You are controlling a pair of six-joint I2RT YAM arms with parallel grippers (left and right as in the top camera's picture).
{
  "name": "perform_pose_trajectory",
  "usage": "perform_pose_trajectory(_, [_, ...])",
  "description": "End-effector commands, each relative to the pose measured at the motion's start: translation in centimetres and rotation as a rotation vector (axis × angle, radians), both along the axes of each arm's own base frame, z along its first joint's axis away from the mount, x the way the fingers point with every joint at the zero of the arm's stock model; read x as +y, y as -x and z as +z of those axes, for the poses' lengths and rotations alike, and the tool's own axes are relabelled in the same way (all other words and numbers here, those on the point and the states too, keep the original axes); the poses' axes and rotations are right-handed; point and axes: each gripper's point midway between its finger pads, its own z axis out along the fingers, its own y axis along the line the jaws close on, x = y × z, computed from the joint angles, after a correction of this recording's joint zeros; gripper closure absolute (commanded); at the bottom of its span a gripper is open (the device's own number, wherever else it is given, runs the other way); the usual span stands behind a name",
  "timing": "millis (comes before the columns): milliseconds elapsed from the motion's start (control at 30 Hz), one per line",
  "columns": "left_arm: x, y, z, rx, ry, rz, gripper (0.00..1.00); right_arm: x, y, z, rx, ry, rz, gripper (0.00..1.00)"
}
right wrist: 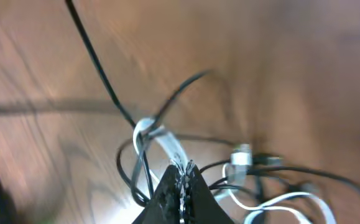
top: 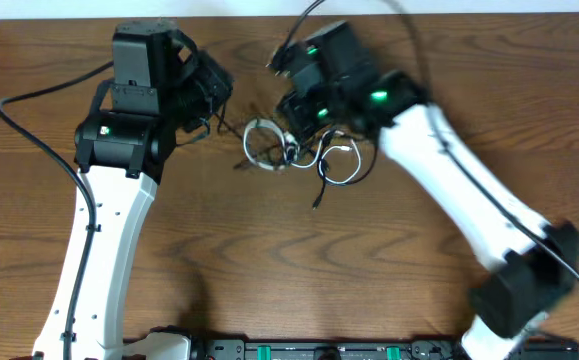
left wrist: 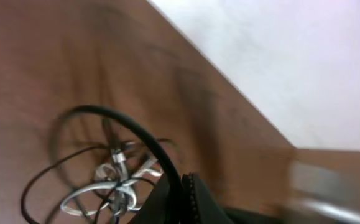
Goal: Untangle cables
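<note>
Two pincers meet over one tangle of cables (top: 299, 155), lying far on the counter (top: 269, 270), near its middle. The left pincer (left wrist: 186, 186) is clenched on a black cord (left wrist: 148, 139) that arcs leftward. The right pincer (right wrist: 183, 177) is clenched too, its tips touching the white cord (right wrist: 167, 144).

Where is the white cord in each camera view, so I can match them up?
Overhead: white cord mid-table, inside the tangle between the arms.
Left wrist: pale blurred loops at lower left, probably it.
Right wrist: bottom centre to lower right, apparently pinched in the shut right tool.
Shared landmark: the black cords looped around it.
</note>
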Motion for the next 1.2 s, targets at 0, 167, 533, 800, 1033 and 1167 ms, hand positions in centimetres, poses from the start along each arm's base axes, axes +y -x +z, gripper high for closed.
perform_pose_trajectory(0, [2.5, 0.0, -0.1, -0.005, -0.112, 0.095, 0.93, -3.9, -0.3, 7.0, -0.137, -0.060, -0.114, 0.99])
perform_pose_trajectory(167, [2.8, 0.4, -0.7, 0.023, -0.128, 0.106, 0.93, -7.7, 0.4, 12.4, -0.241, -0.116, -0.181, 0.99])
perform_pose_trajectory(533, [0.5, 0.1, 0.6, -0.023, -0.033, 0.006, 0.93, -7.6, 3.1, 10.8, -0.113, -0.117, -0.106, 0.75])
perform_pose_trajectory(800, [0.2, 0.0, 0.8, -0.029, -0.023, -0.005, 0.92, -2.6, 4.3, 4.4, 0.058, -0.043, 0.014, 0.52])
perform_pose_trajectory(1033, [0.3, 0.2, 0.6, -0.020, -0.026, -0.003, 0.92, 1.4, 3.7, -1.7, 0.136, 0.016, 0.087, 0.53])
perform_pose_trajectory(1167, [0.2, 0.2, 0.6, -0.019, -0.024, -0.004, 0.92, 2.6, 3.9, -4.4, 0.200, 0.022, 0.120, 0.59])
